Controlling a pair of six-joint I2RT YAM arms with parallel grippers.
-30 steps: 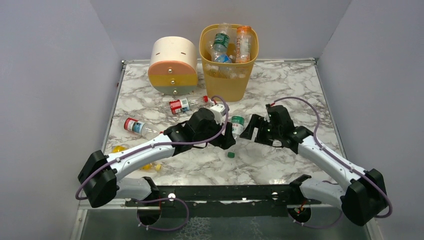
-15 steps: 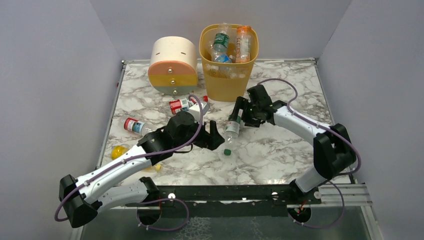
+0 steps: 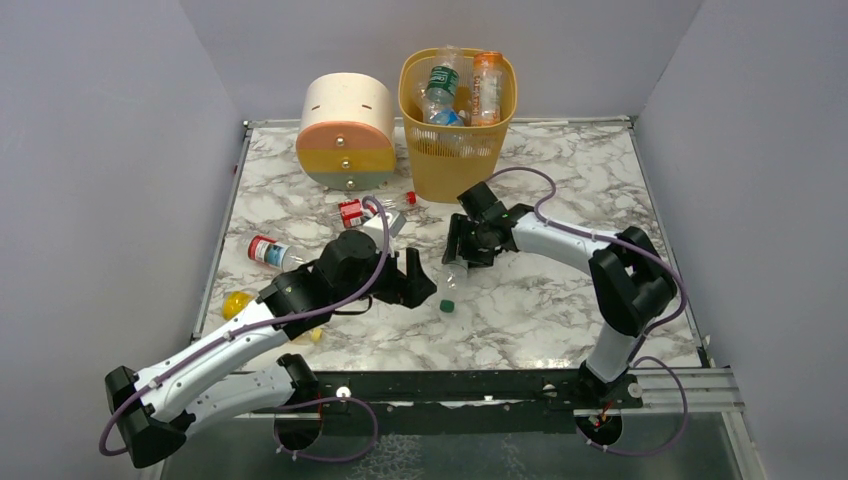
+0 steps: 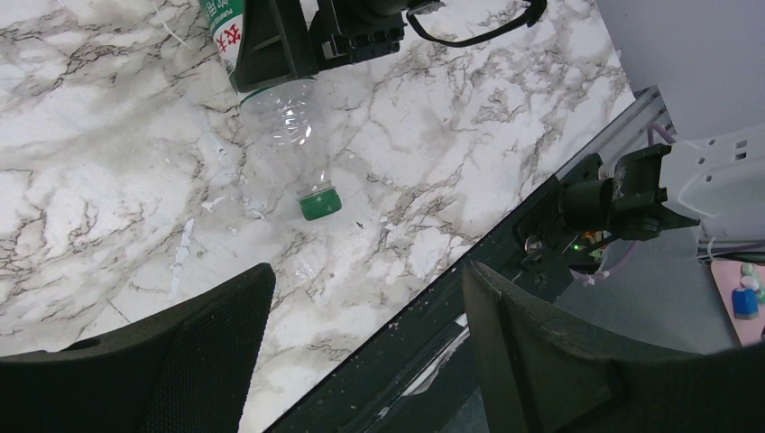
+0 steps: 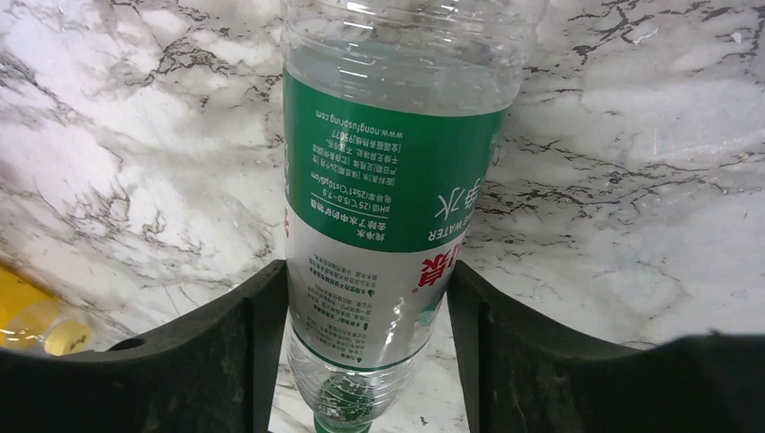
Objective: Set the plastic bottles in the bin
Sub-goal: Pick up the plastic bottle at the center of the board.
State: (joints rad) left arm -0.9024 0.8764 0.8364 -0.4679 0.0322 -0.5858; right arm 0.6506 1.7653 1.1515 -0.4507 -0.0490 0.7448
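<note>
**Green-labelled water bottle**, its green cap pointing toward the near edge, low over the marble table in front of the yellow-orange bin. From where I stand I cannot quite tell whether the cap rests on the table. Right tool clamped across the labelled body, a finger pressed against each side. Left tool just beside the cap, jaws apart, holding nothing. The bin holds several bottles that reach above its rim. A red-labelled bottle lies on the table to the left, and the round drawer unit stands beside the bin.

Step in hand, as judged: lift and carry to the bin. A thin empty bottle dents and slips, so grip firmly, raise it well above the rim, and release over the free gap beside the standing bottles.
</note>
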